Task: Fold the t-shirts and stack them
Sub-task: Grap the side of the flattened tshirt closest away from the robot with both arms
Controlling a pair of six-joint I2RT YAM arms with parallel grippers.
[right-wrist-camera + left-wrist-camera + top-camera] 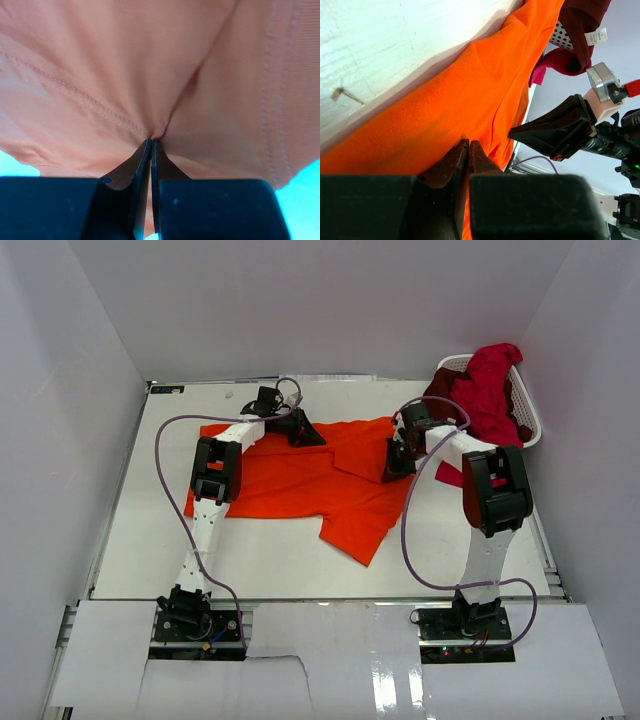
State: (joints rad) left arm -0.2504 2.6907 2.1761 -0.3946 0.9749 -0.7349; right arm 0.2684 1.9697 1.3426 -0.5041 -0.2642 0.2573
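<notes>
Laundry basket mostly under red t-shirts

Orange t-shirt is lying spread across my table, one flap pointing toward the near edge. My left gripper is down on its far edge, my right gripper on its right side. Crimson t-shirt and maroon t-shirt are heaped in the white basket, far right corner.
</notes>
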